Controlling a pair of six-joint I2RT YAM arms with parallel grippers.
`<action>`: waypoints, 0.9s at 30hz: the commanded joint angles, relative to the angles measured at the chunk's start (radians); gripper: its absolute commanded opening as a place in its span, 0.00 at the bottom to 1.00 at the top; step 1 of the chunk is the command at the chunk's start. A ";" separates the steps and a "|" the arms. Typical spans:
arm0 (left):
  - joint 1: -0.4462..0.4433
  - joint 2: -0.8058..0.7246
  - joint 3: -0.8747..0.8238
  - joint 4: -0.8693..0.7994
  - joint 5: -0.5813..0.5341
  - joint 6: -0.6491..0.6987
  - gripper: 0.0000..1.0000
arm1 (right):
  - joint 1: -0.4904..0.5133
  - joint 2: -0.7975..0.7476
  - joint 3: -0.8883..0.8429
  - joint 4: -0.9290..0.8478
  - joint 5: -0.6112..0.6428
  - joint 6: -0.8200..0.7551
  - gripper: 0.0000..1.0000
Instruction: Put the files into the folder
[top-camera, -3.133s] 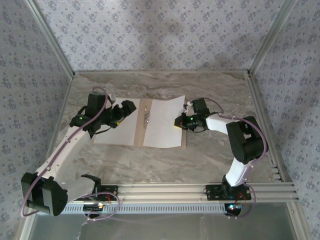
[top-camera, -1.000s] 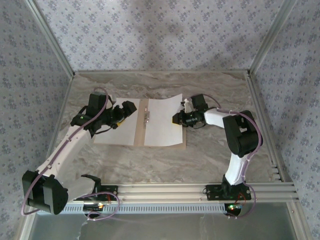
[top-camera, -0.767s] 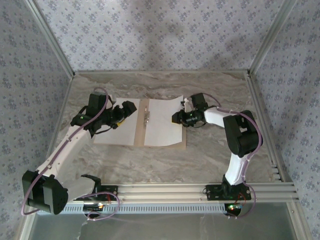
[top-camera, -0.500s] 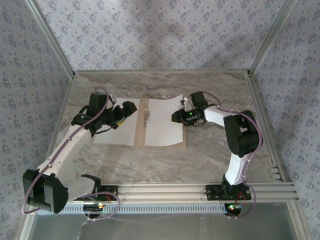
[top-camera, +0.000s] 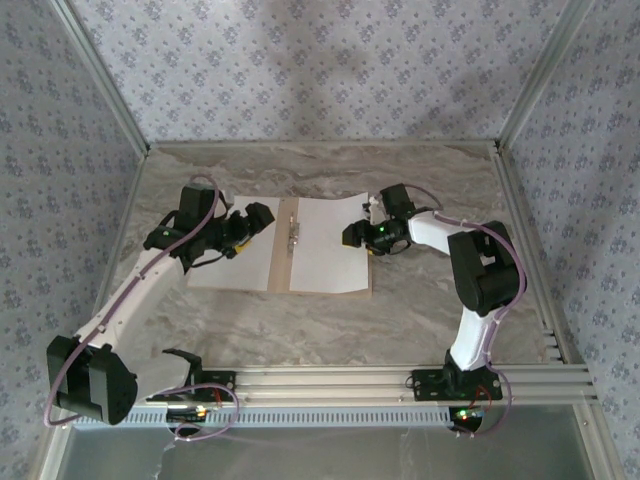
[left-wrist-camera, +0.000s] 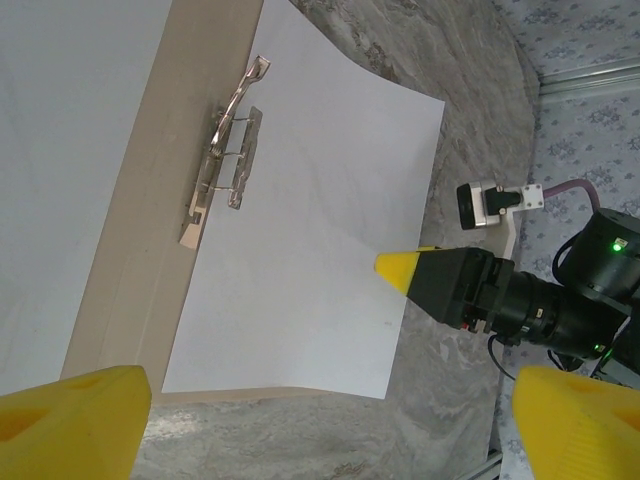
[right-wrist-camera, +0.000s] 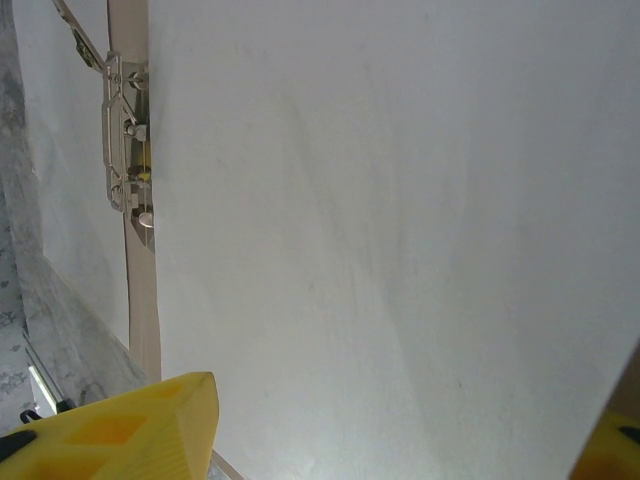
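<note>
The tan folder (top-camera: 280, 255) lies open on the marble table, its metal clip (top-camera: 293, 233) on the centre crease. One white file (top-camera: 222, 265) covers the left leaf and the other file (top-camera: 325, 248) covers the right leaf. My left gripper (top-camera: 256, 219) hovers open over the left file's inner edge; its yellow fingertips (left-wrist-camera: 70, 420) stand wide apart in the left wrist view. My right gripper (top-camera: 352, 236) is at the right file's outer edge, open, with one yellow finger (right-wrist-camera: 130, 430) over the sheet (right-wrist-camera: 400, 230). The clip (right-wrist-camera: 125, 140) shows at the upper left of the right wrist view.
Bare marble tabletop (top-camera: 300, 325) stretches in front of the folder. Aluminium rails (top-camera: 400, 380) run along the near edge with both arm bases. Patterned walls (top-camera: 320, 70) close in the back and sides. The right arm's camera block (left-wrist-camera: 495, 200) sits beside the right file.
The right gripper's jaws have spread apart at the right file's edge. That file's raised right side has sunk a little toward the folder. The left arm has stayed put.
</note>
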 joint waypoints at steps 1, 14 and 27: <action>0.007 0.001 0.018 0.003 0.022 0.008 0.93 | 0.016 -0.039 0.013 -0.038 0.016 0.006 0.61; 0.007 -0.006 0.019 0.001 0.028 0.007 0.93 | 0.017 -0.042 0.031 -0.078 0.066 -0.017 0.61; -0.004 -0.028 0.022 -0.006 0.027 0.002 0.94 | 0.010 -0.004 0.084 -0.125 0.101 -0.060 0.64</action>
